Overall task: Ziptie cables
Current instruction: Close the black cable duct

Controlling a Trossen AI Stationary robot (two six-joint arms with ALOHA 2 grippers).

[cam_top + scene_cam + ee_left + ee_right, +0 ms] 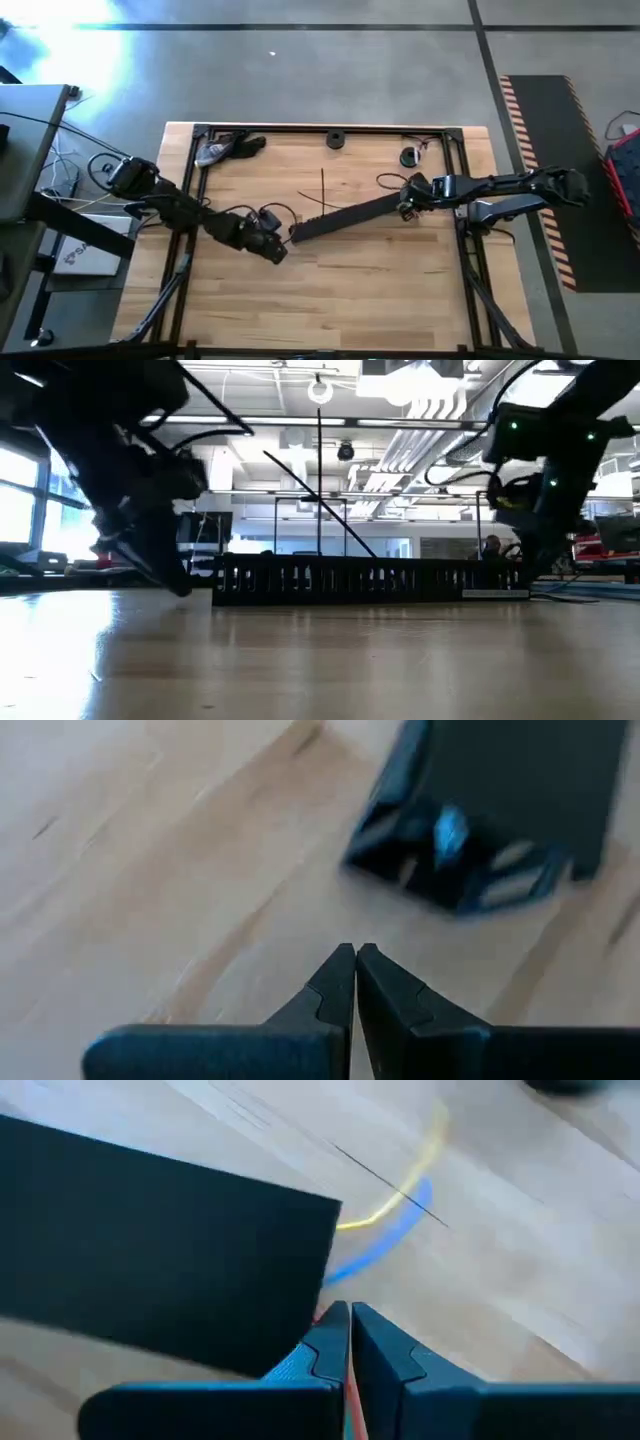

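Note:
A long black slotted strip [345, 217] lies slantwise across the middle of the table, also seen in the low view [370, 578]. My left gripper [283, 243] is shut and holds nothing, just short of the strip's near-left end [490, 820]. My right gripper [405, 207] is shut at the strip's far-right end [150, 1250]. There a yellow cable [400, 1205] and a blue cable [375, 1250] curve out over the wood. A thin wire [390, 182] loops beside that end. Two thin black ties [322, 195] cross beside the strip's middle. My right gripper has a thin red strand [318, 1318] showing between its two shut fingers, right beside the strip's end. The fingers slant down from the table's right side. How the strand runs on from there is hidden by the fingers and the strip.
A black frame [300, 128] borders the tabletop. At the far edge lie a grey and black tool [225, 148], a round black part [335, 138] and another round black part [410, 157]. Bare wood [350, 290] fills the near half.

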